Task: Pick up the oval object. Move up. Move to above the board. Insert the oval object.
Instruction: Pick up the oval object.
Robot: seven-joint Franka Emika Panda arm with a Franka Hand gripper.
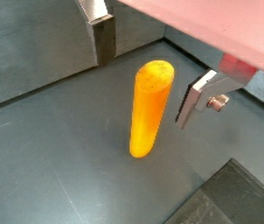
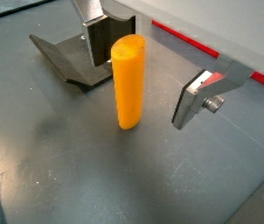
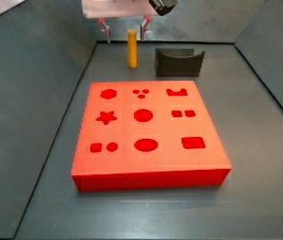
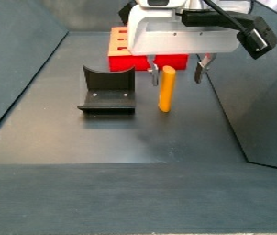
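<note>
Jaws of the gripper are standing open astride the oval object — upright, untouched, between both fingers — beside the fixture.

Oval object is seen orange-yellow, plain. Board is coloured bright red, with darker red cut-outs. Fixture is shown dark grey-black. Gripper is located around the peg; silver finger plates, white body. Worktop is rendered dull grey.
</note>
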